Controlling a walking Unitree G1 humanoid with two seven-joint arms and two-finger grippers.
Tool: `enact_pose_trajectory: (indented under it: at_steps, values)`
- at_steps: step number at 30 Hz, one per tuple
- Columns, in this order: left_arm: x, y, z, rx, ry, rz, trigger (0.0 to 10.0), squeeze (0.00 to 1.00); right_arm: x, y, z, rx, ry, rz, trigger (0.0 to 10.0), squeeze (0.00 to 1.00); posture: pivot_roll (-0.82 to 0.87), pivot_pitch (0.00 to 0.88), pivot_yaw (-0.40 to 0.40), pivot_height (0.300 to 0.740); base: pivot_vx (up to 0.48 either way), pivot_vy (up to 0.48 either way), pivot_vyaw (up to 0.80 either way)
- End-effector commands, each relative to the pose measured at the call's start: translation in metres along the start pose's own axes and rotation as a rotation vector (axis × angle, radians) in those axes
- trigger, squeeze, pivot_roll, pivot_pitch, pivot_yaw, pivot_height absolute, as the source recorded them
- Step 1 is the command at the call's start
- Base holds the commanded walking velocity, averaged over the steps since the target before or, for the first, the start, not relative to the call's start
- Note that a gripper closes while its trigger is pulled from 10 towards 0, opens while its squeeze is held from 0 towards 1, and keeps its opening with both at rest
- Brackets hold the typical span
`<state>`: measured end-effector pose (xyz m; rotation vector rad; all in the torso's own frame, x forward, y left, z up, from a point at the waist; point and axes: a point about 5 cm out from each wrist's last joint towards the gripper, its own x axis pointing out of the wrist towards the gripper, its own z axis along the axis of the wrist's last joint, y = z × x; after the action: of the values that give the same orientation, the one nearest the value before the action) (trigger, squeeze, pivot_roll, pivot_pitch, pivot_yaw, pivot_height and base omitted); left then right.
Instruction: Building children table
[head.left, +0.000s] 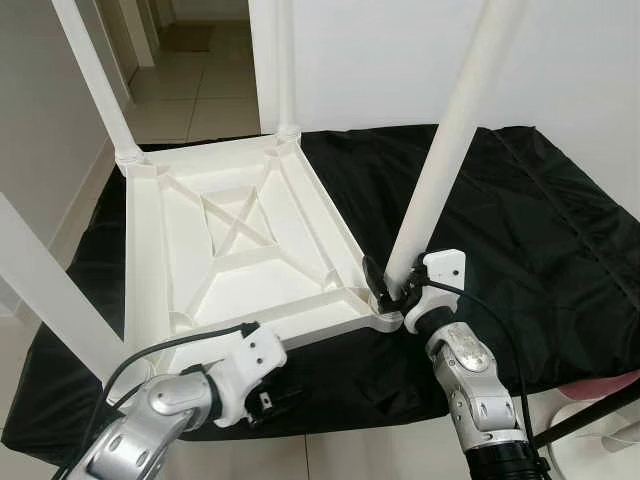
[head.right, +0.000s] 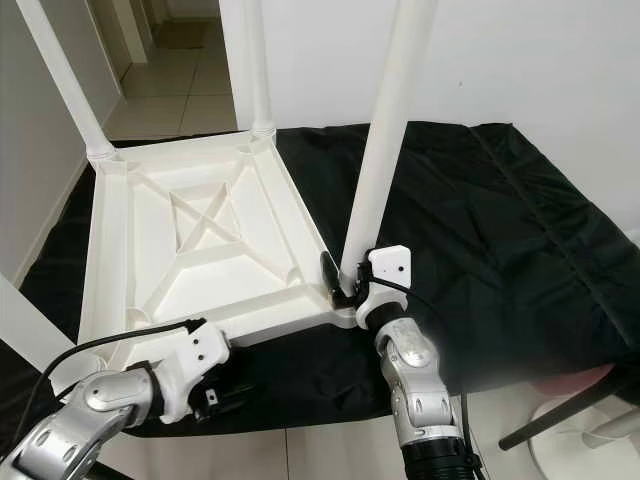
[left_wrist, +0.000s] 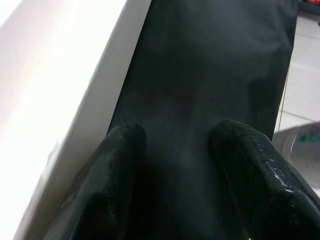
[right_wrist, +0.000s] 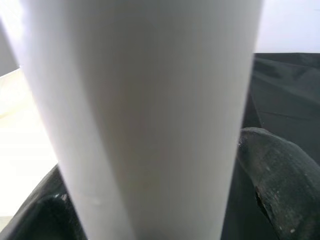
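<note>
A white children's table (head.left: 230, 250) lies upside down on a black cloth (head.left: 520, 220), with its ribbed underside up. Legs stand at the far left corner (head.left: 100, 80), the far right corner (head.left: 285, 70) and the near left corner (head.left: 50, 290). My right gripper (head.left: 390, 285) is shut on the near right leg (head.left: 445, 150) just above its socket. In the right wrist view that leg (right_wrist: 145, 110) sits between the fingers (right_wrist: 280, 175). My left gripper (head.left: 275, 400) is low at the table's front edge. It stands open (left_wrist: 175, 150) over the cloth, beside the white rim (left_wrist: 65, 100).
The cloth-covered surface ends close in front of me, with tiled floor beyond its edges. A white wall stands behind. A dark rod and a white and pink object (head.left: 600, 410) sit at the lower right. A tiled hallway (head.left: 190, 80) opens at the far left.
</note>
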<state>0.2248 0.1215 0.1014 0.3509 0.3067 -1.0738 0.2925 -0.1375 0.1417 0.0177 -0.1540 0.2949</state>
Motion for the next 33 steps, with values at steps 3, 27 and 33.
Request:
enact_pose_trajectory:
  at_steps: [3,27,33]
  values:
    - [-0.014,0.009,-0.008,-0.022,0.029,0.018,10.0,0.00,0.000,0.002,0.001,0.002,0.004,0.020,10.0,0.00,-0.04,0.032,0.028,0.740,0.000,0.000,0.00]
    - [-0.046,0.021,-0.021,-0.047,0.093,0.106,10.0,0.00,-0.008,-0.004,0.004,-0.008,0.022,0.076,10.0,0.00,-0.03,0.055,0.023,0.740,0.000,0.000,0.00]
    - [-0.046,0.023,-0.022,-0.052,0.095,0.119,10.0,0.00,-0.017,0.001,0.004,-0.003,0.019,0.090,0.0,0.00,-0.04,0.065,0.024,0.740,0.000,0.000,0.00]
